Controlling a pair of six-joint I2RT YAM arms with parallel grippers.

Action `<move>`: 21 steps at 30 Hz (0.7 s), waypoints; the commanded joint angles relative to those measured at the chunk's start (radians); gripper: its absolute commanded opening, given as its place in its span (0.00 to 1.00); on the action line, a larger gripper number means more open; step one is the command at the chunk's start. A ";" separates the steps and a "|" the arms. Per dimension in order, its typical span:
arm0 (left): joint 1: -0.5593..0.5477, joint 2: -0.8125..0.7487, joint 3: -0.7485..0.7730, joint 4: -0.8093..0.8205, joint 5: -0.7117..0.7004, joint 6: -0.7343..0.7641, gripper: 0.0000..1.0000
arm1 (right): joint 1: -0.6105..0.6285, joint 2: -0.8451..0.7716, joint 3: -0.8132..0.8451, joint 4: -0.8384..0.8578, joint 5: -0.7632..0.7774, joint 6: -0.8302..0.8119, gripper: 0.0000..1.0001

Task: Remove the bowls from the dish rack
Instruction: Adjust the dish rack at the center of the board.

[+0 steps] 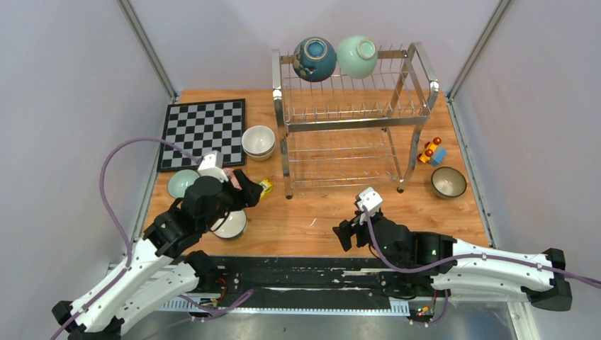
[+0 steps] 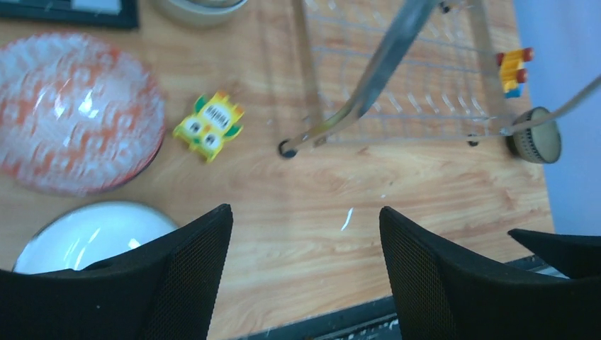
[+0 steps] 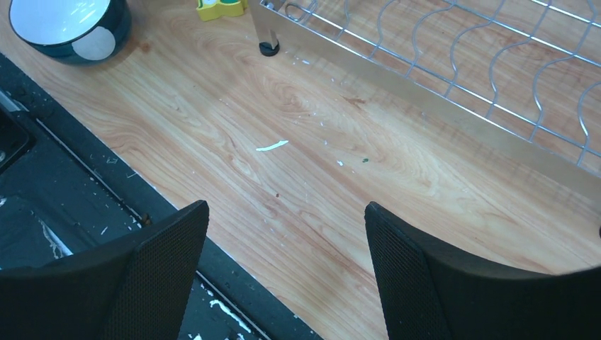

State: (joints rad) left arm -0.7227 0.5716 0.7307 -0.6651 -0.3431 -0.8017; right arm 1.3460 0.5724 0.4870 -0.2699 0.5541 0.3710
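A round dark blue ceramic bowl point(image 1: 315, 59) and a round mint green ceramic bowl point(image 1: 356, 57) were upside down in the top tier of the silver wire dish rack point(image 1: 347, 125). A small yellow toy block point(image 2: 208, 126) was seen near 1 rack foot. The left gripper point(image 2: 305, 219) and right gripper point(image 3: 285, 212) were held wide open, gripping nothing.
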 commanded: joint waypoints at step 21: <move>0.023 0.441 -0.112 1.008 0.099 0.456 0.77 | 0.000 -0.098 -0.039 0.007 0.331 0.055 0.84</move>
State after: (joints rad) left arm -0.7128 0.9710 0.6113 0.2203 -0.2756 -0.3740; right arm 1.3460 0.5198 0.4320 -0.2314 0.7227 0.4221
